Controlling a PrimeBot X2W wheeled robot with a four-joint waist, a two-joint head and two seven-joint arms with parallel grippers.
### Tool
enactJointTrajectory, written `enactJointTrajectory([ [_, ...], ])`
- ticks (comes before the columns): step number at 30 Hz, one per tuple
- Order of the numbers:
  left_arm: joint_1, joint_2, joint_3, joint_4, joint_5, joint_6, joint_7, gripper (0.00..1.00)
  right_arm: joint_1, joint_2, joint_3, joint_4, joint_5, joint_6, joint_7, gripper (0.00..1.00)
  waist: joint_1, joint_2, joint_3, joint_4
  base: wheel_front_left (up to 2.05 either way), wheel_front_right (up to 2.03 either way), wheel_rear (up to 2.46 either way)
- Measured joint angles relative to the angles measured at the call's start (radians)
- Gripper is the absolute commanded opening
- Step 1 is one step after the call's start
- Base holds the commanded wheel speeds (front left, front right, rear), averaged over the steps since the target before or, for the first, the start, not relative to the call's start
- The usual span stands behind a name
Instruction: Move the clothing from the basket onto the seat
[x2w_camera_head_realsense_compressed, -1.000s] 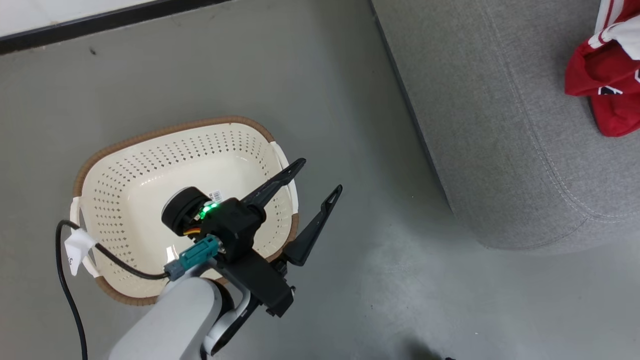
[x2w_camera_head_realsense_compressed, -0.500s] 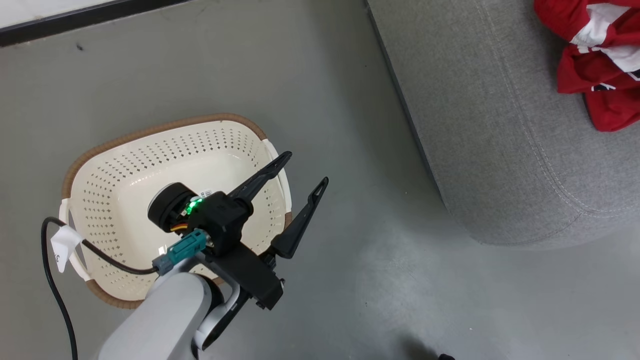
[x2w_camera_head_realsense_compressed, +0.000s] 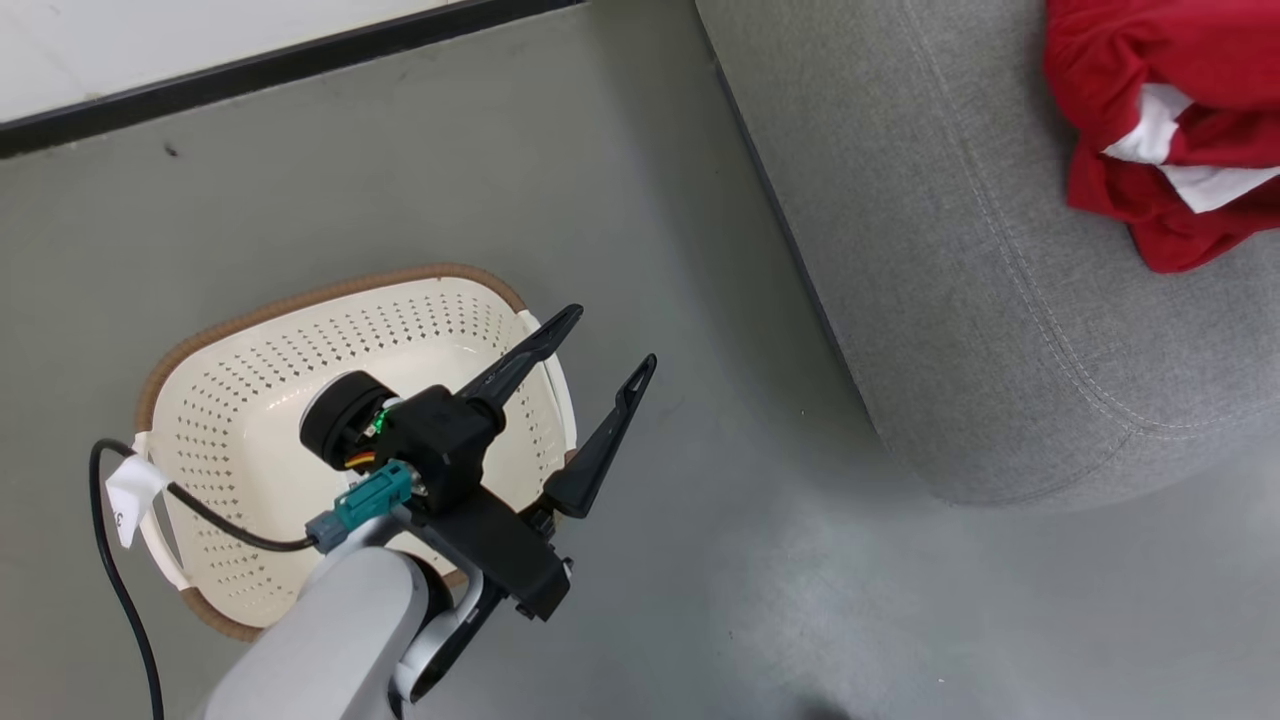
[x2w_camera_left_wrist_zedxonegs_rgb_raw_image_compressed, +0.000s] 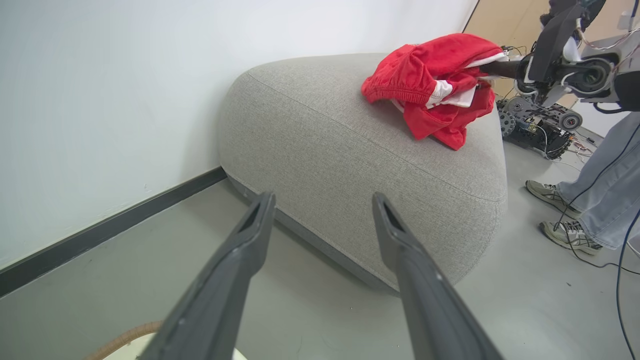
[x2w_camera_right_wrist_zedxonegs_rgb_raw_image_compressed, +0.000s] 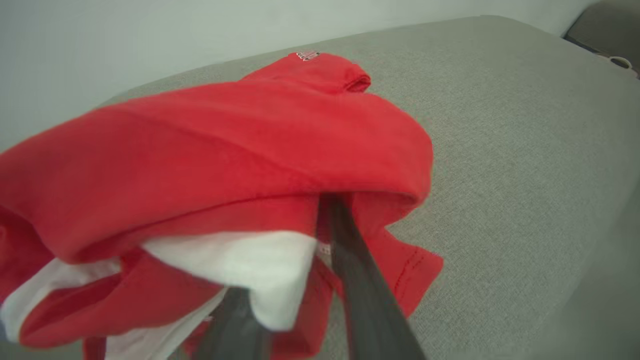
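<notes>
grey floor (x2w_camera_head_realsense_compressed: 700, 250) runs to a white wall (x2w_camera_left_wrist_zedxonegs_rgb_raw_image_compressed: 100, 75) edged with a dark baseboard (x2w_camera_head_realsense_compressed: 280, 65). a person's jeans-clad legs (x2w_camera_left_wrist_zedxonegs_rgb_raw_image_compressed: 605, 170) and pale sneakers (x2w_camera_left_wrist_zedxonegs_rgb_raw_image_compressed: 545, 191) stand on it beside thin black cables (x2w_camera_left_wrist_zedxonegs_rgb_raw_image_compressed: 619, 270). a tan panel (x2w_camera_left_wrist_zedxonegs_rgb_raw_image_compressed: 505, 25) rises behind them.

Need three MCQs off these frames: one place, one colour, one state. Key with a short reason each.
1. The basket has a rim that is: A brown; B blue; C black.
2. The clothing is: A in the basket; B on the seat; C on the floor.
3. The left gripper is: A shut on cloth; B open, empty; C shut, empty.
Key: 1 A, the head view shows a brown band round the cream wall. 2 B, the red heap rests on the grey cushion. 3 B, its fingers stand well apart with nothing held between them.
</notes>
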Motion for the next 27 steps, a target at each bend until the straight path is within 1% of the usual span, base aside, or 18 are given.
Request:
enactJointTrajectory([
  [5,0.016,-0.017,-0.002,0.016,-0.004,0.000,-0.009,1.00,-0.003,0.008,0.035,0.010,0.030,0.000,0.089,1.00,0.0000,0.0000,-0.023,-0.001,0.00,0.00,0.00],
  [11,0.020,-0.022,-0.001,0.033,-0.015,0.000,-0.023,1.00,-0.001,-0.001,0.081,-0.013,0.061,0.000,0.151,1.00,0.0000,0.0000,-0.058,-0.003,0.00,0.00,0.00],
  [16,0.049,-0.025,0.001,0.055,-0.022,0.000,-0.035,1.00,0.034,-0.007,0.123,-0.039,0.096,0.000,0.213,1.00,0.0000,0.0000,-0.092,-0.007,0.00,0.00,0.00],
  [24,0.069,-0.046,0.008,0.092,-0.036,0.000,-0.067,1.00,0.110,-0.020,0.188,-0.120,0.129,0.000,0.254,1.00,0.0000,-0.0001,-0.160,-0.022,0.00,0.00,0.00],
  [27,0.095,-0.053,0.010,0.098,-0.057,0.006,-0.079,1.00,0.119,-0.054,0.214,-0.164,0.133,0.000,0.258,1.00,-0.0001,0.0000,-0.188,-0.028,0.00,0.00,0.00],
])
